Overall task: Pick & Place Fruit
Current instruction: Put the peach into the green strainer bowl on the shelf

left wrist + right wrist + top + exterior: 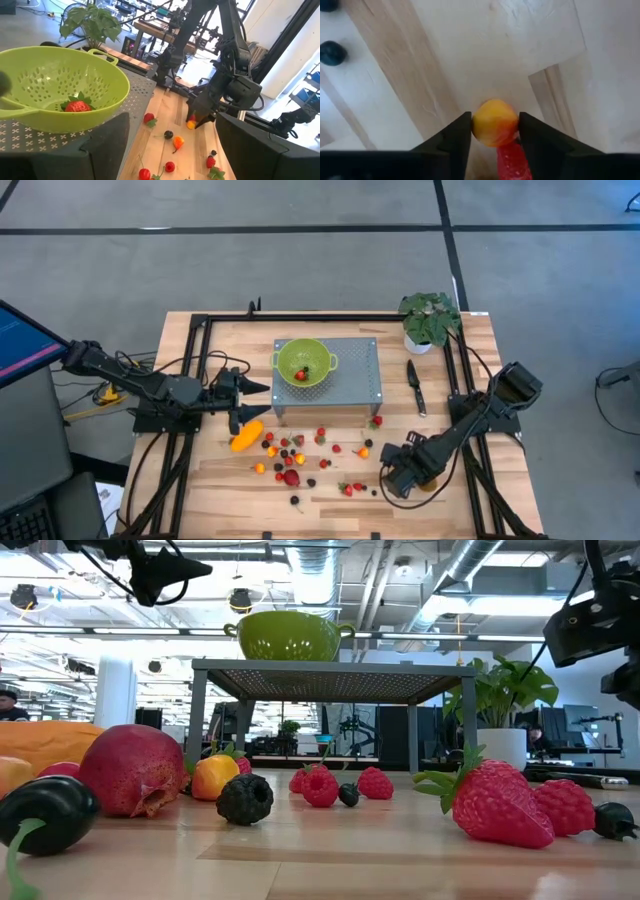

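I see the right tool [495, 131] low over the desk [450, 500] near its front right part, its two fingers [452, 137] pressed against either side of a small orange-yellow fruit [494, 122], so I read it as gripping that piece; a red fruit [512, 160] lies just under it, touching or nearly so, though I cannot tell which from the wrist view. In the high view the same tool [392, 472] sits at the right end of the scatter of small fruit [300, 455], which spreads across the desk in front of the rack [355, 380]. The left tool [258, 402] hangs beside the rack's left front corner, above the long orange fruit [246, 436], and its fingers [107, 145] stand wide apart with nothing between them. On the rack stands the green colander [302, 362], and one strawberry [78, 106] lies in its bowl. From desk height I see a strawberry [490, 802] close to the lens on the right, a red round fruit [132, 770] on the left, a blackberry [245, 798] between them, and raspberries [320, 785] farther back under the rack. A knife [414, 385] lies right of the rack, and a plant [428, 320] stands at the back right corner.
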You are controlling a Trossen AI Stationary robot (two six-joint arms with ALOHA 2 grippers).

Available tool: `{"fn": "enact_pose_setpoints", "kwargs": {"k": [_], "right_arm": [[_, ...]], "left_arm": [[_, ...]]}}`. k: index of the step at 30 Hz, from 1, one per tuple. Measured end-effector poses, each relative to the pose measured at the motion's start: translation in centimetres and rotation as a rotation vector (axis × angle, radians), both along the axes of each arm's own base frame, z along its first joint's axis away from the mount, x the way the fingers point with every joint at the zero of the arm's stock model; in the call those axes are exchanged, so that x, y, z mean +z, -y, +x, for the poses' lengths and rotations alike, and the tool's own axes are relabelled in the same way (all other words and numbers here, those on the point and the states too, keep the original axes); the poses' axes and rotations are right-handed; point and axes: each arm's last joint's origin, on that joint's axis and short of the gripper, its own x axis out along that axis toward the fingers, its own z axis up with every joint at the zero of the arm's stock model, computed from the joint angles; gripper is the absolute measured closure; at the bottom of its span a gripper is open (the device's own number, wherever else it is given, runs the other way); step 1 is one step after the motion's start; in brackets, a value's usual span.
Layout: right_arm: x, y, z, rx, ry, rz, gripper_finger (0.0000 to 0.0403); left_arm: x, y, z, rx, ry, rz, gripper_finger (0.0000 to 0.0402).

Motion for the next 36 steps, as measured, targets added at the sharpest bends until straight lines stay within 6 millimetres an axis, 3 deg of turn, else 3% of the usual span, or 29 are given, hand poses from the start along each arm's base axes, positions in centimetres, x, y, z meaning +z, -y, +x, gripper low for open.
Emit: {"fn": "enact_pose_setpoints", "kwargs": {"k": [6,21,29,36], "right_arm": [[0.0,0.0,0.0,0.009,-0.001,0.001,0.0302],[0.6,0.8,0.6,0.091,0.012,0.003,0.0303],[4.3,1.7,2.1,0.195,0.143,0.06,0.0304],[8.7,3.5,4.9,0.354,0.412,0.09,0.0304]], "left_arm": [[0.0,0.0,0.0,0.0,0.004,-0.001,0.0111],[0.1,0.0,0.0,0.0,0.006,-0.002,0.0111],[0.1,0.0,0.0,0.0,0.008,-0.003,0.0111],[0.1,0.0,0.0,0.0,0.01,-0.004,0.0111]]}}
